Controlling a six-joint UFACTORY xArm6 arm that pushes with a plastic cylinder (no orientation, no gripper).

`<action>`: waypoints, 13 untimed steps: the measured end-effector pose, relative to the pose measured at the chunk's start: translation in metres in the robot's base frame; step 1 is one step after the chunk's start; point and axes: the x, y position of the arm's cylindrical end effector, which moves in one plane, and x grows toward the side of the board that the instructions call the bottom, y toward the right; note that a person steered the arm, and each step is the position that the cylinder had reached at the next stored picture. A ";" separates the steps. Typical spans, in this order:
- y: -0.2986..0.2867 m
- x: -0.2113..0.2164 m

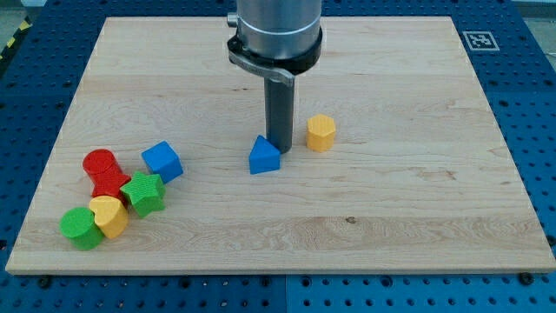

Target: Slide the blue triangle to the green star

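The blue triangle (264, 156) lies near the board's middle. My tip (280, 148) stands right at its upper right side, touching or nearly touching it. The green star (143, 193) lies far to the view's left, lower down, among a cluster of blocks. The rod hangs from the arm's grey head at the view's top.
A blue cube (162, 161) sits just above and right of the green star. A red block (104, 172), a yellow heart (109, 215) and a green round block (80, 228) crowd the star's left. A yellow hexagon (321, 132) lies right of my tip. The wooden board (417, 191) ends at a blue pegboard.
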 end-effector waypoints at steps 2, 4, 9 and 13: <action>0.000 0.029; 0.000 0.023; -0.096 0.050; -0.042 0.068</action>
